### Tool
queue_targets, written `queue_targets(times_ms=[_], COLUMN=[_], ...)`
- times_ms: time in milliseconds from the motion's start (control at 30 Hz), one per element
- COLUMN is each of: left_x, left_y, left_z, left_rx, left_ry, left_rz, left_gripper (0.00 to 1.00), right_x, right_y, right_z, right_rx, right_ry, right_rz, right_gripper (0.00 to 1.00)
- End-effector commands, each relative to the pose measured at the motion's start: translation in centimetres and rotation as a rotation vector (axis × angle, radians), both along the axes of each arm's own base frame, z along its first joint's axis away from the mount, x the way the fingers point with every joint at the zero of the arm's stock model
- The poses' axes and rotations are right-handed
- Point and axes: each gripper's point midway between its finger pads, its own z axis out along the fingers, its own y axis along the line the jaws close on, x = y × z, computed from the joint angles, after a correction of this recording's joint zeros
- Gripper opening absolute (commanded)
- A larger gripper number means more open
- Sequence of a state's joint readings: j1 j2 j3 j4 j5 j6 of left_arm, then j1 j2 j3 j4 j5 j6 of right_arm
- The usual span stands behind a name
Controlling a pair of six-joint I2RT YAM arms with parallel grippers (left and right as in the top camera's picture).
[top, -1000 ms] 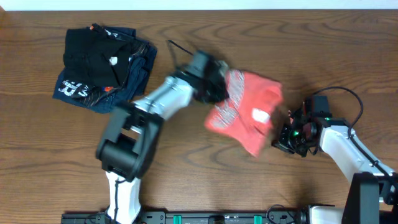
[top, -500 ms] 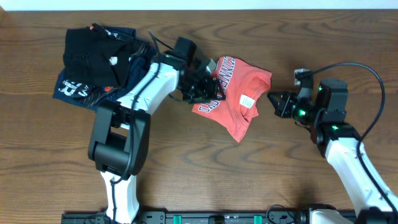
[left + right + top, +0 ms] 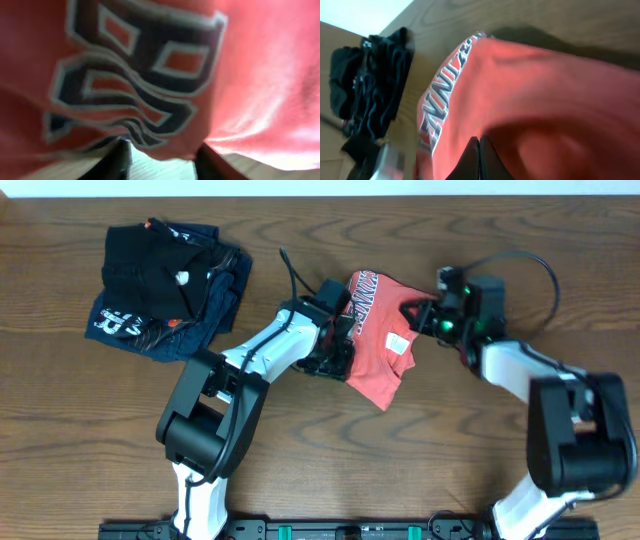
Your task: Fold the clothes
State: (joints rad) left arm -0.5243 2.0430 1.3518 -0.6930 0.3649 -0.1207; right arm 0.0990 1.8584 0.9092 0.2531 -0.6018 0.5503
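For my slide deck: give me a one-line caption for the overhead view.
Left gripper and shut right gripper flank the crumpled coral-red T-shirt; folded dark garments lie aside.

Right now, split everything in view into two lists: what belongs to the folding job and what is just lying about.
Job in hand:
coral-red T-shirt
left gripper, at the shirt's lettered edge
right gripper, shut on the shirt's other side

Lying about:
folded black garment
navy garment with white lettering

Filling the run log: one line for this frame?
T-shirt crumpled, unfolded | left gripper open, at its left edge | right gripper shut, at right edge
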Motion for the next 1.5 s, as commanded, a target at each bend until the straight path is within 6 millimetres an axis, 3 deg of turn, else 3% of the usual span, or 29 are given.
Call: queue_targets(times_ms=[0, 133, 233, 300, 467, 633, 800, 933, 1033, 1200, 1467], left_x=[-1.2, -0.9, 0.3, 1.5, 3.5, 3.1, 2.1, 1.9, 2.3, 2.2, 1.7], left_y=[3.5, 5.0, 6.2, 7.1, 8.0, 6.1, 5.3, 4.4, 3.6, 2.6, 2.3], left_z=[-2.1, -1.4, -0.3, 0.8, 4.5, 7.3, 7.0, 6.5, 6.1, 4.2, 0.6], left_rx=[0.131, 0.136, 0.119, 0.103, -0.035, -0.259, -0.27, -0.273, -0.281, -0.27, -0.242], left_ry=[0.05, 0.073, 0.045, 0.016, -0.027, 0.038, 0.07, 0.065, 0.051, 0.082, 0.16], left_rz=[0.019, 0.061, 0.107, 0.142, 0.223, 0.236, 0.217, 0.196, 0.188, 0.179, 0.204], left_gripper=[0.37, 0.34, 0.37, 0.41, 0.59, 0.68, 0.77, 0.8, 0.85, 0.87, 0.91], right_x=[1.4, -0.8, -4.7, -7.1, -12.6, -16.2, -14.8, -11.9, -10.2, -9.2, -10.5], right_y=[0.1, -3.0, -5.1, -5.7, -5.9, -5.2, -4.2, -4.7, -5.2, -5.9, -7.4], right_z=[-1.4, -6.6, -9.5, -10.2, -9.3, -5.3, 0.1, 4.0, 4.4, 0.9, -8.3], right_rx=[-0.041, -0.236, -0.379, -0.418, -0.447, -0.477, -0.46, -0.46, -0.479, -0.536, -0.634], right_ry=[0.05, 0.255, 0.427, 0.531, 0.744, 0.799, 0.585, 0.371, 0.303, 0.36, 0.598], right_rz=[-0.023, -0.104, -0.113, -0.103, -0.083, -0.037, -0.03, -0.102, -0.143, -0.163, -0.162], right_gripper=[0.01, 0.01, 0.01, 0.01, 0.01, 0.01, 0.01, 0.01, 0.01, 0.01, 0.01])
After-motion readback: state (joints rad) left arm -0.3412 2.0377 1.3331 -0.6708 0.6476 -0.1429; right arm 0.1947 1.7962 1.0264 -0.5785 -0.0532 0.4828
